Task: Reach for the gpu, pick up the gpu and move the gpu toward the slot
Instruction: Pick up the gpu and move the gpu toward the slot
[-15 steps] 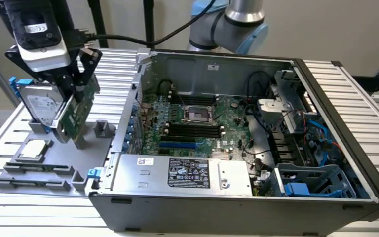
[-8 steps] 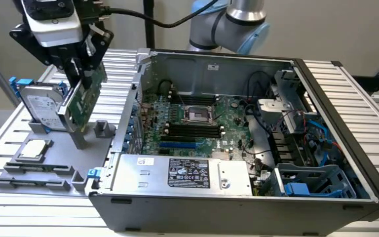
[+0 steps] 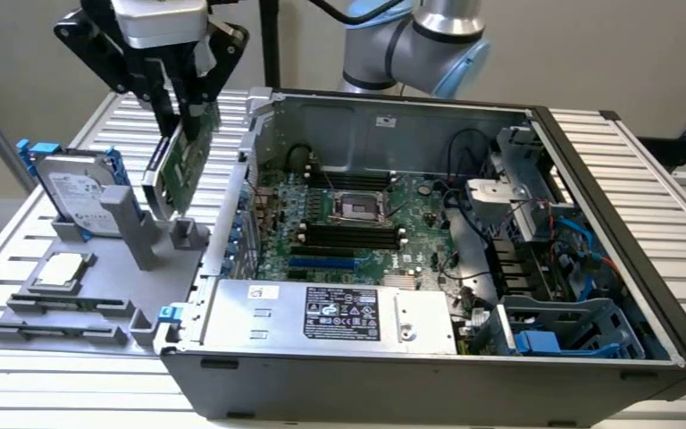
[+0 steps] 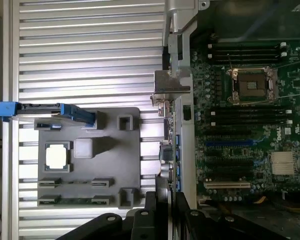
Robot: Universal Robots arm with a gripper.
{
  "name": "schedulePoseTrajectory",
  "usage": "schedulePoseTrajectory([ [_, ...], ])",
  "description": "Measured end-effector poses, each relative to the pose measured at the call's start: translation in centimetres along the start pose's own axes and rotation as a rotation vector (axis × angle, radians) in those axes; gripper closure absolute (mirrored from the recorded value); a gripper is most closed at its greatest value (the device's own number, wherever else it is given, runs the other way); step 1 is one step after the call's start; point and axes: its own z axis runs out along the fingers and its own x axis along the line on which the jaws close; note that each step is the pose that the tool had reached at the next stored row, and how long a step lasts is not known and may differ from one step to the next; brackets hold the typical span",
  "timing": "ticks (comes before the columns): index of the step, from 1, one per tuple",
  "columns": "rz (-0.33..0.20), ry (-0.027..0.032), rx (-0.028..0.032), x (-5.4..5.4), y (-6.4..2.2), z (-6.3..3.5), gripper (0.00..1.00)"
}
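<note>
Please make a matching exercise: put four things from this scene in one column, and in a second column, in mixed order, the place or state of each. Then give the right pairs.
Things:
1. gpu
2. hard drive
3. small square chip
4. computer case

Places or states:
A. lying flat on the grey holder
B. open, motherboard showing
C. standing on edge in the grey holder, blue rails
D. held upright in the end effector, lifted off the holder

Pairs: 1-D, 2-C, 3-A, 4-B
</note>
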Motion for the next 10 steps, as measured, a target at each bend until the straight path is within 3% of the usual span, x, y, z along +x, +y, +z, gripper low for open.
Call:
schedulePoseTrajectory([
  [5,0.000,0.0026,-0.0117,-2.3,0.14,-0.36,0.74],
  [10,0.000,0.0035,-0.0176,-4.6,0.26,-0.40,0.74],
])
